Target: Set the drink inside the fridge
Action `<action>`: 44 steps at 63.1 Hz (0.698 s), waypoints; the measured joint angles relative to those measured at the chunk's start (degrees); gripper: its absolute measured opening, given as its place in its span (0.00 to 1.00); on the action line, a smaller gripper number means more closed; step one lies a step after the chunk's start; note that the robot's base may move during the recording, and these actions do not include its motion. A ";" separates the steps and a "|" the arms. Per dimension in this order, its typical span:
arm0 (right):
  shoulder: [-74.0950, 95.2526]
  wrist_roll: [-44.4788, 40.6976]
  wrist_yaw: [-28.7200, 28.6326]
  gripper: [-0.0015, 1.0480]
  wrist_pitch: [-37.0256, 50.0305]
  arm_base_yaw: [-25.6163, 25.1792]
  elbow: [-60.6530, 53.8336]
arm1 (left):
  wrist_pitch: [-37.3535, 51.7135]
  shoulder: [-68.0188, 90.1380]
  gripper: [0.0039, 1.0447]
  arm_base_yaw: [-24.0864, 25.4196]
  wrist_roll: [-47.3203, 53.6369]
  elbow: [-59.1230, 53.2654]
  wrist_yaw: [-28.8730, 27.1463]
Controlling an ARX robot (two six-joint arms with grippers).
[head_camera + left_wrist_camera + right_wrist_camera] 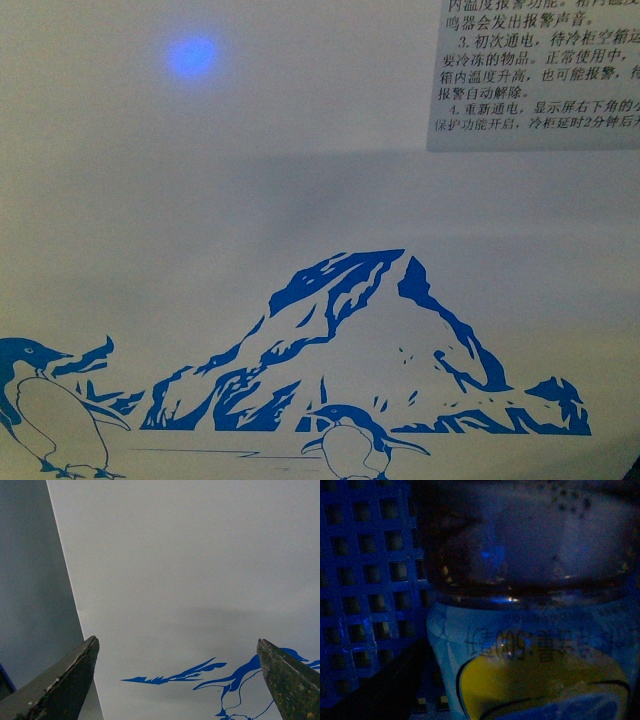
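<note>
The fridge (300,190) fills the front view: a white panel with a blue mountain and penguins printed on it. Neither arm shows there. My left gripper (176,645) is open, its two dark fingertips wide apart, facing the fridge front (190,570) with nothing between them. The right wrist view is dim. In it the drink (530,630) looms very close, with dark liquid above a label of pale blue and yellow. My right gripper is open and one dark finger shows at the lower left of that view.
A blue plastic lattice basket (365,580) stands right behind the drink. A sticker with printed Chinese text (535,70) sits at the fridge front's upper right. A grey surface (30,580) lies beyond the fridge's side edge.
</note>
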 joint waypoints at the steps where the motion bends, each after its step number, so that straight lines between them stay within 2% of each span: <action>1: 0.00 0.00 0.04 0.77 -0.13 0.07 0.04 | 0.00 0.00 0.92 0.00 0.00 0.00 0.00; 9: 0.00 0.02 0.11 0.64 -0.28 0.07 0.13 | 0.00 0.00 0.92 0.00 0.00 0.00 0.00; 16: -0.70 0.07 0.07 0.48 -0.20 -0.07 -0.81 | 0.00 0.00 0.92 0.00 0.00 0.00 0.00; 17: -1.42 0.11 -0.09 0.42 0.02 -0.17 -1.73 | 0.00 0.00 0.92 0.00 0.00 0.00 0.00; 21: -2.73 0.20 -0.17 0.37 0.35 -0.24 -3.61 | 0.00 0.00 0.92 0.00 0.00 0.00 0.00; 44: -17.70 1.05 -2.47 0.36 2.32 -0.26 -15.65 | 0.00 0.00 0.92 0.00 0.00 0.00 0.00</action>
